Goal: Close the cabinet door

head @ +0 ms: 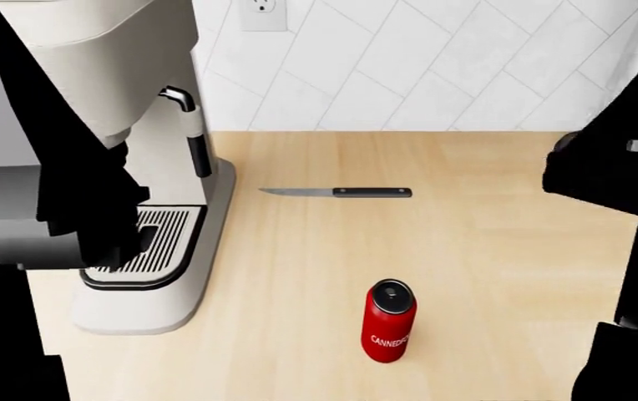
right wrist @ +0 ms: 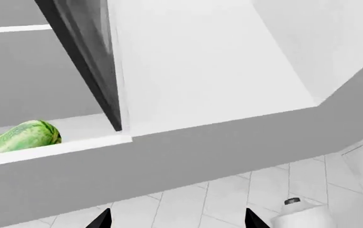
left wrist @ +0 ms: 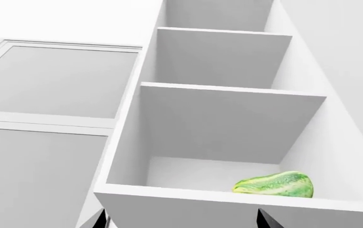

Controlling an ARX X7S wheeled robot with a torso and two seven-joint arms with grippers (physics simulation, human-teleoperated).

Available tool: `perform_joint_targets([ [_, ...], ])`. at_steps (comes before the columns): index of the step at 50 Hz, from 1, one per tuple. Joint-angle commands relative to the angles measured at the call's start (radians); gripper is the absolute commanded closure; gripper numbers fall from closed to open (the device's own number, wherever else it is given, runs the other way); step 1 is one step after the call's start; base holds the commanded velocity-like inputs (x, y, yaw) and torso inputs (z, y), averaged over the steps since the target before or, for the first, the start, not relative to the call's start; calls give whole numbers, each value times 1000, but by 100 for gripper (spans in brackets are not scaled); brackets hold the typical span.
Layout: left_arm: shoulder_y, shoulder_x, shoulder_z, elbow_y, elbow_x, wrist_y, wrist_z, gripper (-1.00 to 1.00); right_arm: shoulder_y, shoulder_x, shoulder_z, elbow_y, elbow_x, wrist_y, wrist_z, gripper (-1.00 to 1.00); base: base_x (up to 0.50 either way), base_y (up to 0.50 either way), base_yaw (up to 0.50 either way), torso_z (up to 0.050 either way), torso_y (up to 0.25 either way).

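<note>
**Cabinet seen only by the wrists, counter only by the head**

From your left wrist camera you look up into the open cabinet: flat, matte white shelves stacked one above another, with a glossy, striped green melon lying on the lowest shelf near its front lip. Beside the cabinet sit grey framed panels. Only the two dark fingertips of your left gripper poke into the picture, standing well apart, so that claw is wide and holds nothing.

Your head camera shows none of the cabinet. It gives you a pale wooden counter with a fine grain, backed by white herringbone tile. A cream coffee machine with a ribbed drip tray stands at the left, a black-handled knife lies flat in the middle, and a red can stands upright nearer you. Both arms appear as dark bulk; you cannot tell either claw's state here.

Your right wrist camera catches the cabinet door, a smooth white slab with a dark edge, swung open beside the melon's shelf. Your right gripper shows two dark tips spread wide, empty, clear of the door. A white roll sits against the tile below
</note>
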Motion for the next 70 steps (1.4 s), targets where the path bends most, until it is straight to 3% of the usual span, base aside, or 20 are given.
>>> perform_joint_targets([
  [1, -25, -126, 4, 63, -119, 0, -143, -100, 515, 707, -375, -121, 520, -38, 574, -100, 0, 0, 0, 0, 0],
  [6, -41, -212, 44, 62, -156, 34, -232, -100, 581, 681, -328, 8, 692, -115, 492, -100, 0, 0, 0, 0, 0],
  [13, -52, -271, 74, 60, -175, 61, -292, -100, 755, 619, -365, 120, 782, -66, 444, -100, 0, 0, 0, 0, 0],
  [26, -62, -312, 110, 54, -179, 82, -335, -100, 665, 622, -173, 210, 909, -248, 420, -100, 0, 0, 0, 0, 0],
  [43, -67, -335, 137, 45, -175, 99, -359, -100, 682, 635, -88, 292, 944, -291, 438, -100, 3, -2, -1, 2, 0],
  [49, -68, -341, 144, 43, -175, 105, -365, -100, 667, 677, -11, 271, 859, -300, 552, -100, 0, -4, -4, 2, 0],
  [53, -69, -344, 149, 40, -176, 109, -369, -100, 565, 734, 93, 231, 746, -279, 697, -100, 0, -3, -4, 3, 0],
  [58, -72, -348, 154, 41, -176, 111, -375, -100, 489, 834, 152, 213, 696, -126, 928, -100, 0, -14, 0, 0, 0],
  [61, -72, -350, 159, 37, -174, 114, -376, -100, 536, 812, 125, 221, 707, -167, 856, -100, 0, 0, 0, 0, 0],
  [70, -73, -359, 160, 31, -178, 123, -382, -100, 865, 636, -194, 370, 674, -115, 657, -100, 0, 0, 0, 0, 0],
])
